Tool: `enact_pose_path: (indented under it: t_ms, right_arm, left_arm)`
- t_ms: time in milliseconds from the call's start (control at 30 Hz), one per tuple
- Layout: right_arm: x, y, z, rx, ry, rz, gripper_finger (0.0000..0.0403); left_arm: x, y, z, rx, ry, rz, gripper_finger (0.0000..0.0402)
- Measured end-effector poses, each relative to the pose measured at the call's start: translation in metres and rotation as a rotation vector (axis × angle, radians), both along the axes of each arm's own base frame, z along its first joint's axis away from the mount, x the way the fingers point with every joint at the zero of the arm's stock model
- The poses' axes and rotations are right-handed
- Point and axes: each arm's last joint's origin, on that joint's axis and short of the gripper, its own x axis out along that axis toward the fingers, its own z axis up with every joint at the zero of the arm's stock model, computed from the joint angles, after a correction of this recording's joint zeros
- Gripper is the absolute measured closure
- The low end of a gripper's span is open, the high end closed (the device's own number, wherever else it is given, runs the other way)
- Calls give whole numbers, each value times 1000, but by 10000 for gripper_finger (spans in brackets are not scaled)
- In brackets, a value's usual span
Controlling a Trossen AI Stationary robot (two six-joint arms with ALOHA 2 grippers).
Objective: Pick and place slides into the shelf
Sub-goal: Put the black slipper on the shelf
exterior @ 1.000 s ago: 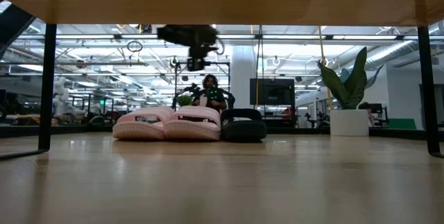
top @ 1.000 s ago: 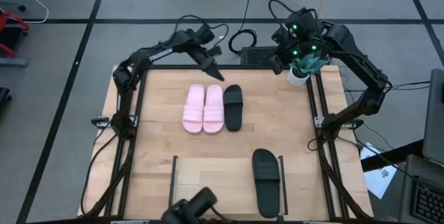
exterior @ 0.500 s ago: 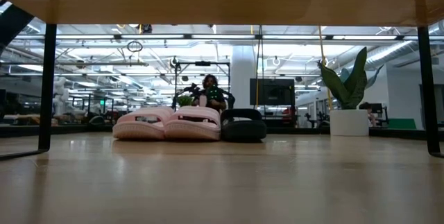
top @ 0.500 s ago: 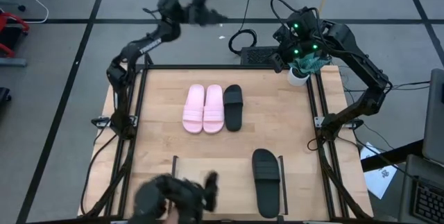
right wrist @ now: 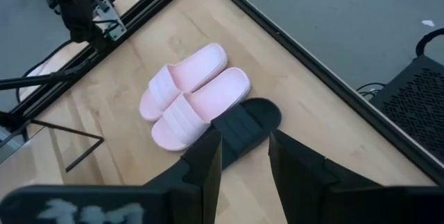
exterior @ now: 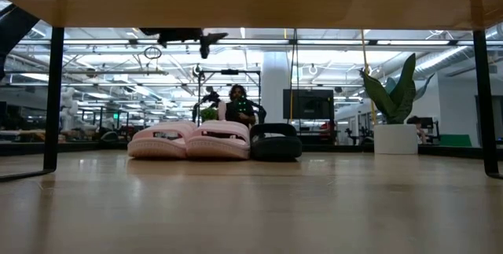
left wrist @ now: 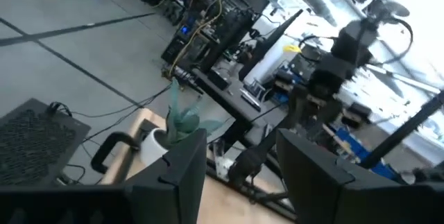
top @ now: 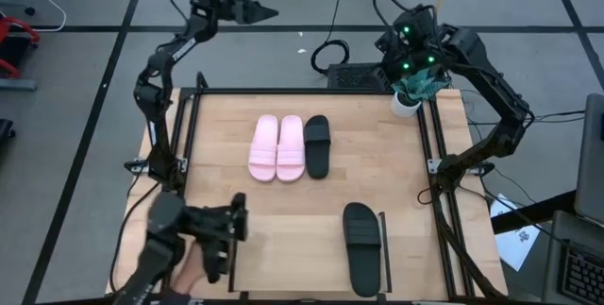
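A pale pink pair of slides (top: 276,147) and one black slide (top: 317,144) lie side by side on their soles in the far half of the tabletop, also in the low view as pink slides (exterior: 189,140) and black slide (exterior: 275,142). The second black slide (top: 361,246) lies on the shelf (top: 302,248), beside its right rail. My left gripper (top: 253,9) hangs open, high beyond the table's far edge. My right gripper (right wrist: 244,172) is only slightly open above the far right corner, looking down on the black slide (right wrist: 246,127) and the pink pair (right wrist: 191,92).
A white pot with a green plant (top: 408,97) stands at the far right corner, under the right arm. A person's hand with a dark object (top: 193,244) reaches over the near left part of the table, by the shelf's left rail (top: 236,239).
My left gripper has swung up and away from above the table's far edge, going beyond it and toward the left. The person's hand with the dark object has moved from the near edge's middle toward the near left, farther in over the table. The slides have stayed put.
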Motion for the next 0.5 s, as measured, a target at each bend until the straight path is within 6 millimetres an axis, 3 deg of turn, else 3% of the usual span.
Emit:
enact_pose_path:
  t_ms: [233,500]
  right_arm:
    - [-7,-9,0,-32,12,-9,293]
    - [-13,-16,0,-36,11,-45,293]
  left_arm:
    - [-39,2,21,213,-37,37,230]
    - [-70,20,16,532,25,392,278]
